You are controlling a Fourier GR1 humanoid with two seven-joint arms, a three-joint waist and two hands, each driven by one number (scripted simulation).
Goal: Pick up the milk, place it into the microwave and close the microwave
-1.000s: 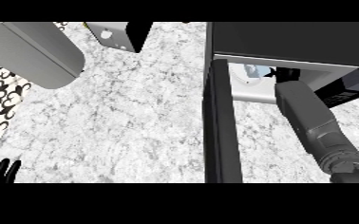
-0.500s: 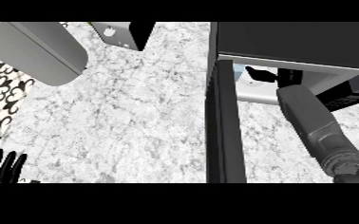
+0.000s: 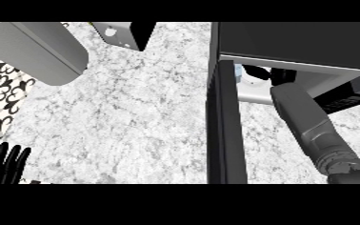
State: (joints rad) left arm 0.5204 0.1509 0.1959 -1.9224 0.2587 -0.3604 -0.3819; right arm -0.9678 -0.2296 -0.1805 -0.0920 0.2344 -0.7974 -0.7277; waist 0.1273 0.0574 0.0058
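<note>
Change: right forearm reaches deeper into the microwave than a second ago, and less of the milk shows past it now; the left hand has risen a little higher at the lower left edge.
Meaning for the task: placing looks nearly done, by my reading; drawing the arm out and shutting the door are left.
Right hand: inside the cavity, dark fingers beside the pale carton, not around it, so it has let go of the milk.
Left hand: fingers straight and pointing up, holding nothing, resting well apart from the right hand across the counter.
Milk: in the microwave mouth, just left of the right hand's fingers and touching them; only a pale blue-white sliver shows, so whether it stands on the floor of the cavity cannot be told.
Microwave contents: milk and the right hand; the rest of the interior is hidden.
Door: open, edge-on, just left of the right forearm.
Grey cylinder: far left of the right hand, beyond the left hand, contents not visible.
</note>
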